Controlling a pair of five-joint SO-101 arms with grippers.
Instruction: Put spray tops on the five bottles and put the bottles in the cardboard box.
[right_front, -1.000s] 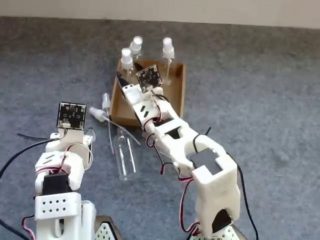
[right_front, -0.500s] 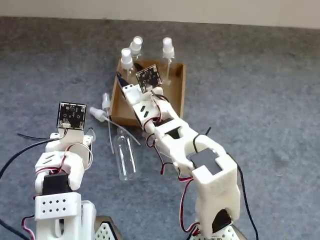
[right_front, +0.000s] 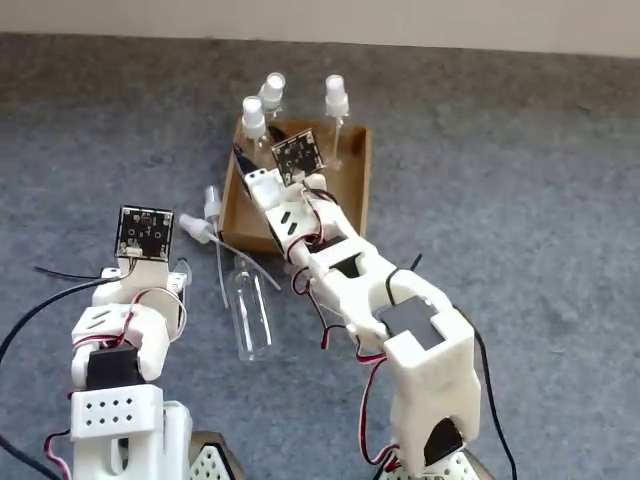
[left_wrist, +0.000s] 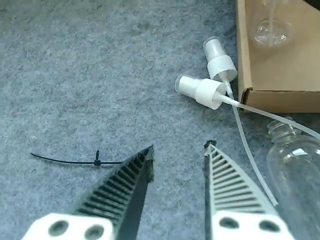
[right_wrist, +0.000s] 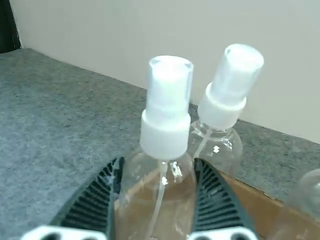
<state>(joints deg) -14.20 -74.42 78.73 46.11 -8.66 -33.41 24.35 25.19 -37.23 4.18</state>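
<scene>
Nothing is shifting over the last second: both arms are keeping their poses, so the task is pausing rather than advancing. On the left, the left gripper (left_wrist: 177, 147) is hanging over the grey bench (left_wrist: 75, 75), its jaws standing partly apart and holding nothing. Just ahead, two loose spray tops (left_wrist: 202, 91) are lying touching each other. The uncapped bottle (right_front: 250, 310) is lying on its side beside them, near the cardboard box (right_front: 360, 190). Further right, the right gripper (right_wrist: 158, 165) is reaching into the box's far corner. Its jaws are hugging a capped bottle (right_wrist: 156, 195) and seem to be pressing its sides. A second capped bottle (right_wrist: 220, 135) and a third capped bottle (right_front: 337, 100) are standing nearby. Two tops are still waiting to be fitted.
</scene>
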